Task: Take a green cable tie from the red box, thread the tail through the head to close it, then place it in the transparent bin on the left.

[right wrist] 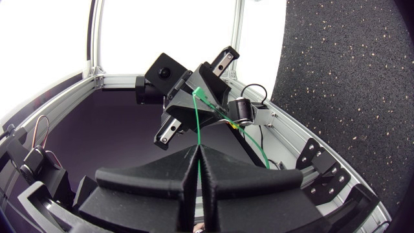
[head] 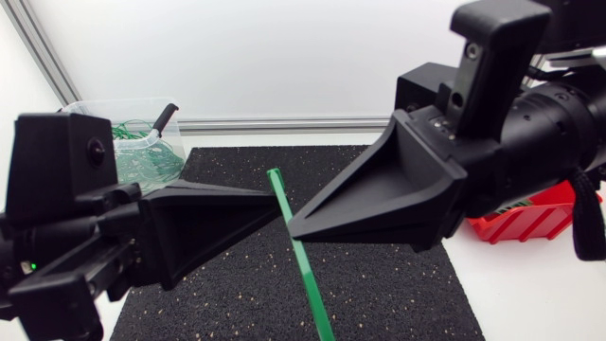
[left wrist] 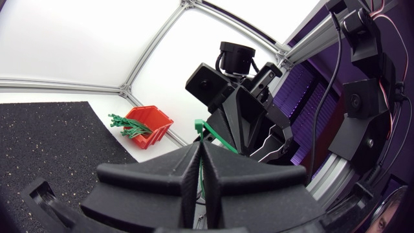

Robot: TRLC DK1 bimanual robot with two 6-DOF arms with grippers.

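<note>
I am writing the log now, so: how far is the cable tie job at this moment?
Done: one tie is out of the red box. In hand: the left hand and right hand are both shut on it above the mat. To do: the tie is bent into a loop, so threading the tail through the head, then placing it in the bin.
</note>
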